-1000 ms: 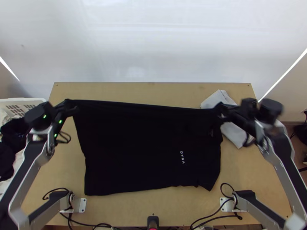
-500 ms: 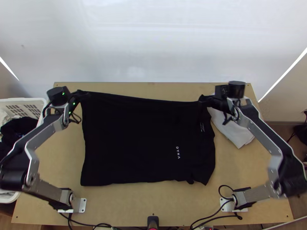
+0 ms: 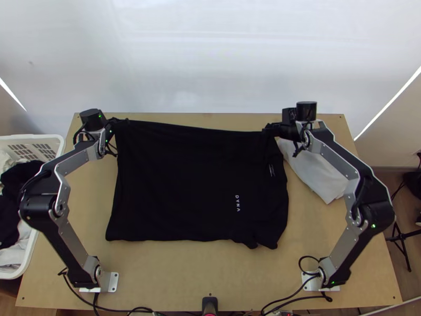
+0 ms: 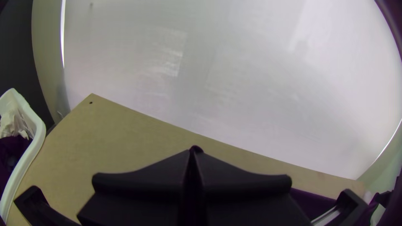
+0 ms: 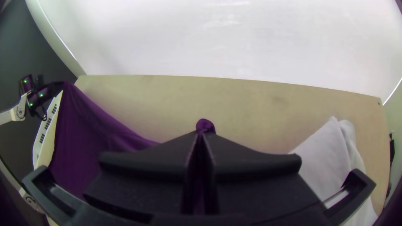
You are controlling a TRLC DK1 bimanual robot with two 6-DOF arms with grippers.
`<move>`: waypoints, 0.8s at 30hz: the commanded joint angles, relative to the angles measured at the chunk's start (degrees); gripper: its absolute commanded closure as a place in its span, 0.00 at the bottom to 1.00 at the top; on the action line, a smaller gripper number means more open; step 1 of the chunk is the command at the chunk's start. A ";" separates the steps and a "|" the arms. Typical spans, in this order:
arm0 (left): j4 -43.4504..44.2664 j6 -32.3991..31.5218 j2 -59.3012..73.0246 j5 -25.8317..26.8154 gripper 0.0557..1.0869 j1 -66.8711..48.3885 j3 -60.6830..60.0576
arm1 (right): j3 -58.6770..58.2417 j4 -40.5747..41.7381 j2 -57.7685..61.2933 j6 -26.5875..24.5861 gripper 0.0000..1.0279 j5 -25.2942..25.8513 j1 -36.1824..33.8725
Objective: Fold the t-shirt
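The black t-shirt (image 3: 194, 184) lies spread over the middle of the table, its far edge raised between the two grippers, with small white lettering near its right side. At that edge's left end, my left gripper (image 3: 120, 122) is shut on the cloth. My right gripper (image 3: 269, 129) holds the right end, also shut. In the left wrist view a bit of fabric pokes past the tips of the left gripper (image 4: 193, 155). The right wrist view has a small bunch of shirt (image 5: 205, 125) between the tips of the right gripper (image 5: 202, 136), and the shirt stretches toward the other arm.
A white cloth (image 3: 316, 171) lies at the table's right, partly under the right arm. A white basket (image 3: 26, 263) with clothes stands off the left edge. Bare tabletop (image 3: 173, 274) runs along the near side, with cables by the arm bases.
Both grippers have moved toward the table's far edge, the right one also leftward, drawing the shirt with them. The shirt's near edge has slid away from the arm bases.
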 commanded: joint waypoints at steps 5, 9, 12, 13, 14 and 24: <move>-1.91 0.34 5.73 -2.64 0.97 0.47 4.21 | 7.76 -2.38 7.73 0.13 0.97 1.81 -0.18; -5.25 0.87 5.37 -2.82 0.97 0.47 4.30 | 10.31 -5.46 9.14 1.27 0.97 2.08 -0.01; -9.82 0.60 3.79 -2.73 0.97 0.29 4.30 | 11.10 -9.23 8.88 2.68 0.97 1.99 0.26; -11.93 0.51 2.91 -2.73 0.96 0.20 4.21 | 10.93 -10.73 8.35 2.77 0.97 1.90 0.35; -13.86 0.69 2.12 -2.73 0.96 -0.06 3.94 | 10.58 -12.13 7.73 2.94 0.97 1.64 0.43; -23.71 4.29 -7.28 3.33 0.97 -1.11 -3.70 | 7.85 -23.91 2.02 4.35 0.97 -1.35 1.49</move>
